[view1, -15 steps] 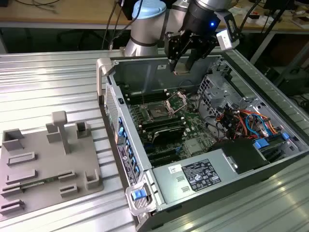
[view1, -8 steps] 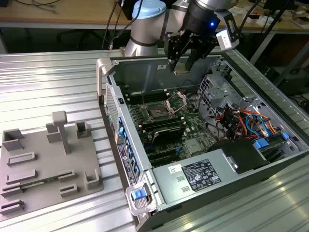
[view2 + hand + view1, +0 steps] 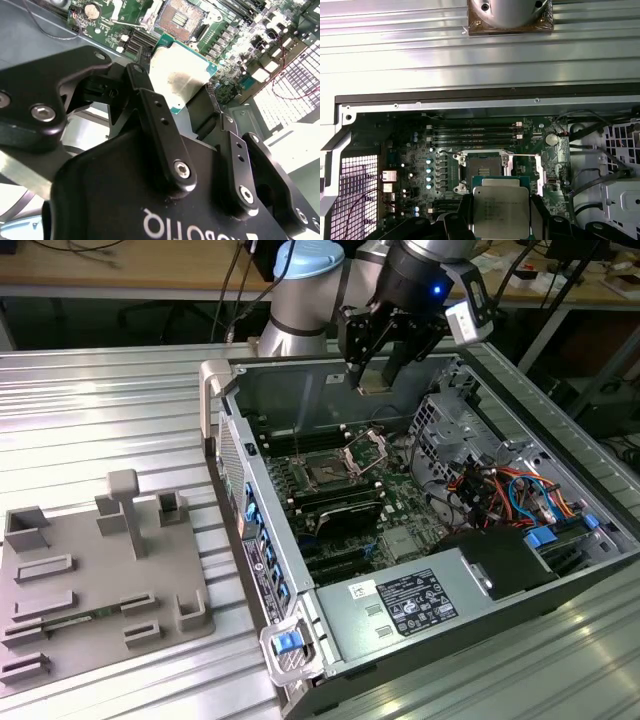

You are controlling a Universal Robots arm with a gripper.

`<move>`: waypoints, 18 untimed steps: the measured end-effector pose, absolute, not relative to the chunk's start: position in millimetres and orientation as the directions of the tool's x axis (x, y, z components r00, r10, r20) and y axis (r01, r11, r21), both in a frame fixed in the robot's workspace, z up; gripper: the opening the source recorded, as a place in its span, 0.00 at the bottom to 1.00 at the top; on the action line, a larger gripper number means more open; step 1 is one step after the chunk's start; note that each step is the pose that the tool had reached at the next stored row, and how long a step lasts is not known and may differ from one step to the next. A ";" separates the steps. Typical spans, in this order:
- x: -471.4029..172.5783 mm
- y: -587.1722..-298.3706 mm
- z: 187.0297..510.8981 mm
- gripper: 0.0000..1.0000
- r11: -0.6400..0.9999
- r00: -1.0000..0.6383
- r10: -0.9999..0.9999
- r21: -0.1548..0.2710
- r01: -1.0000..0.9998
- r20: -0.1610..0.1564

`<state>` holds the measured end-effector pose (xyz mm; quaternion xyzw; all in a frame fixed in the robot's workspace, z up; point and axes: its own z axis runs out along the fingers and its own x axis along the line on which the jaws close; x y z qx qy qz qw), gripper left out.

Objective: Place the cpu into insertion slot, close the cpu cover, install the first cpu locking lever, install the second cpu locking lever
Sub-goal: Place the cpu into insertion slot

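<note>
Gripper clenched on the cpu, 2 fingers on opposite edges, hanging above the open case. Insertion slot sits bare on the motherboard below; cpu cover tilted up, open.

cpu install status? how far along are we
Done: nothing seated yet. In hand: the gripper is shut on the cpu, held above the motherboard and short of the insertion slot, which is bare. Left: the cpu is not in the slot, and the cpu cover stands open beside it, so nothing is latched down yet.
</note>
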<state>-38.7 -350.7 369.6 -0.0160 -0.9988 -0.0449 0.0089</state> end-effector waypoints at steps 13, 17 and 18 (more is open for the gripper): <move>-50.8 -350.7 369.6 0.55 0.993 -0.997 0.072 0.089 0.073 0.019; -52.5 -350.7 369.5 0.55 0.993 -0.997 0.079 0.089 0.081 0.019; -52.8 -350.7 369.6 0.55 0.993 -0.996 0.081 0.089 0.083 0.019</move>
